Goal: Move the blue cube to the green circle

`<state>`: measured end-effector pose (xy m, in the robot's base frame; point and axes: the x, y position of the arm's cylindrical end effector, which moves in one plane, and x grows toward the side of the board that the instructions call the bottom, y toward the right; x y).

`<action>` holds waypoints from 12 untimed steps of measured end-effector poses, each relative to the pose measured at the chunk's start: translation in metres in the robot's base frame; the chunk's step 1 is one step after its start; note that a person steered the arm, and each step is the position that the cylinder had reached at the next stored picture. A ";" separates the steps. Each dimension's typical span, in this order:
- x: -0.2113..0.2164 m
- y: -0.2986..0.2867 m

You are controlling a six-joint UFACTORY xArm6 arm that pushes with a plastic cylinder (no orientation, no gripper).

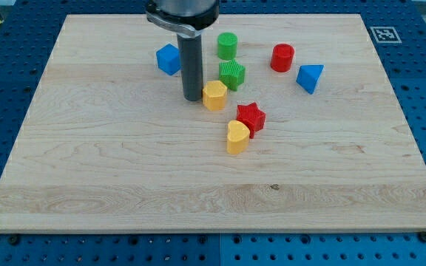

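Note:
The blue cube (168,59) lies at the upper middle of the wooden board (87,162). The green circle, a short green cylinder (227,46), stands to its right, with the dark rod between them in the view. My tip (193,98) rests on the board below and to the right of the blue cube, a little apart from it, and touches or nearly touches the left side of the yellow hexagon block (214,95).
A green star (232,74) sits just below the green cylinder. A red star (251,117) and a yellow heart (237,137) lie lower. A red cylinder (282,57) and a blue triangle block (309,77) are at the right.

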<state>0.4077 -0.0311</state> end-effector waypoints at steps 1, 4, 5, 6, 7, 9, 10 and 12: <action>0.004 0.021; 0.003 -0.048; -0.018 -0.129; -0.053 -0.136; -0.062 -0.107; -0.064 -0.042; -0.064 -0.020; -0.101 -0.010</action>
<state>0.3070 -0.0416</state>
